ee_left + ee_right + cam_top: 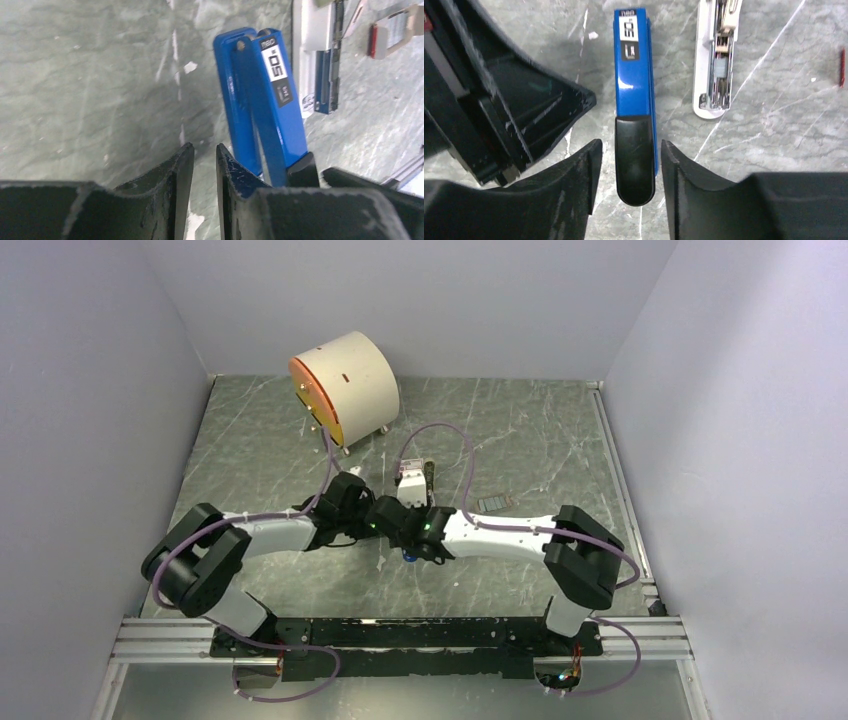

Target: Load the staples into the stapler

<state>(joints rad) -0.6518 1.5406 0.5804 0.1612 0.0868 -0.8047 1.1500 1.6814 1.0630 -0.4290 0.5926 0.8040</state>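
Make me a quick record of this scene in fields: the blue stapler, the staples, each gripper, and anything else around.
blue stapler: lying on the table
right gripper: open, straddling its black end, gaps both sides
left gripper: narrowly open, empty, beside the stapler
staples: on the table, apart, not loaded
other: grey-white stapler lying open; beige cylinder

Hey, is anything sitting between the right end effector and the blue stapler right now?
Nothing visible. The black end of the stapler lies inside the open right end effector, with bare table showing on both sides of it. The left end effector is off to one side, not in between.
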